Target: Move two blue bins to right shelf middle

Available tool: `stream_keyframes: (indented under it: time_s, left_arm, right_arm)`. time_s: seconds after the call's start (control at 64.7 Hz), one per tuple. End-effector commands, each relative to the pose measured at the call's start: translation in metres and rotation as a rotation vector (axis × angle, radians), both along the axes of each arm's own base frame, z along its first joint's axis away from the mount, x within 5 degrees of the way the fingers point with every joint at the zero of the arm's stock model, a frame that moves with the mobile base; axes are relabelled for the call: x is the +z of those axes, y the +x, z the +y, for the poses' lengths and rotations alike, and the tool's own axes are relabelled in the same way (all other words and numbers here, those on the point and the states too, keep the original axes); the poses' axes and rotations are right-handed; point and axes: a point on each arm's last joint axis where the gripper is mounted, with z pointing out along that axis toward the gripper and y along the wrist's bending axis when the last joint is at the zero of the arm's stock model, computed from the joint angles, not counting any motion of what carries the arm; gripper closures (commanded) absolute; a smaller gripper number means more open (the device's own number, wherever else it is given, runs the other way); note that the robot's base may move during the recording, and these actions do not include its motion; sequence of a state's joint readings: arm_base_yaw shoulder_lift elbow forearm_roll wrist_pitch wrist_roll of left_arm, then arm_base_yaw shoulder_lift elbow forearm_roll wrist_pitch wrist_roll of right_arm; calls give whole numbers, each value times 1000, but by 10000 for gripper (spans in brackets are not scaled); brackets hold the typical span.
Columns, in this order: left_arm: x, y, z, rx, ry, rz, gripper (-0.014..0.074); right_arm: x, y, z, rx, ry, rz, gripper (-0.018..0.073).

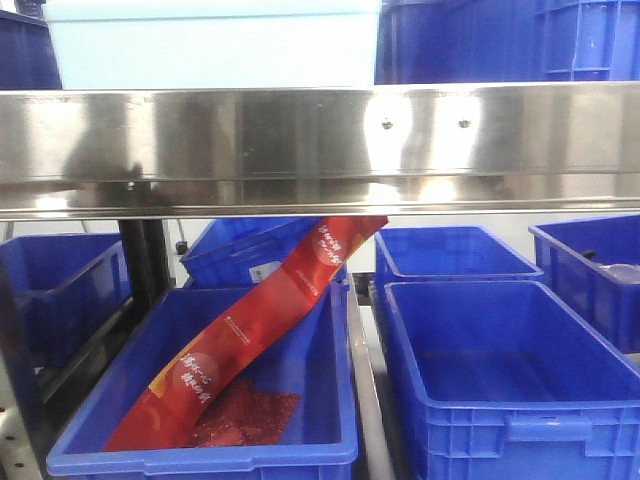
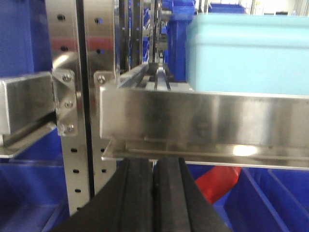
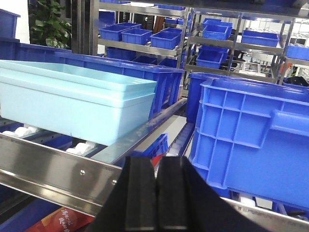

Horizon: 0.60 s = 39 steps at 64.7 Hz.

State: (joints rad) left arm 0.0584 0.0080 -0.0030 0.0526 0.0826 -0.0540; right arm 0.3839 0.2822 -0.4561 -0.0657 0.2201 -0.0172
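On the middle shelf: right blue bin unheld; both hands, left and right, pressed together, empty, pre-approach.

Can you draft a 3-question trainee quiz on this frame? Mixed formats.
1. True or false: the left gripper holds a bin.
2. What lies in the near-left blue bin on the lower level? A) red packaging B) bottles C) nothing
3. Fill in: the bin beside the dark blue bin on the upper rollers is ____ in colour.

Key: 1 false, shut on nothing. 2 A, red packaging. 3 light blue.
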Motion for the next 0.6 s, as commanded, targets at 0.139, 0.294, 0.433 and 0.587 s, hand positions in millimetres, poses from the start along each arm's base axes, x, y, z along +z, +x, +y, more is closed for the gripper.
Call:
stream_keyframes:
  time_s: [0.139,0.294,0.433,0.587]
  left_arm:
    - [6,-1,0,1,5,-79,707]
    - [6,-1,0,1,5,-82,707]
    - [6,-1,0,1,5,-82,707]
    - [6,-1,0,1,5,-82,707]
  right_arm:
    - [2,-1,-1,-5,-5,-28,721]
    - [2,-1,-1,-5,-5,-28,721]
    - [2,-1,-1,-5,-5,-28,721]
    - [2,-1,-1,-5,-5,-28,721]
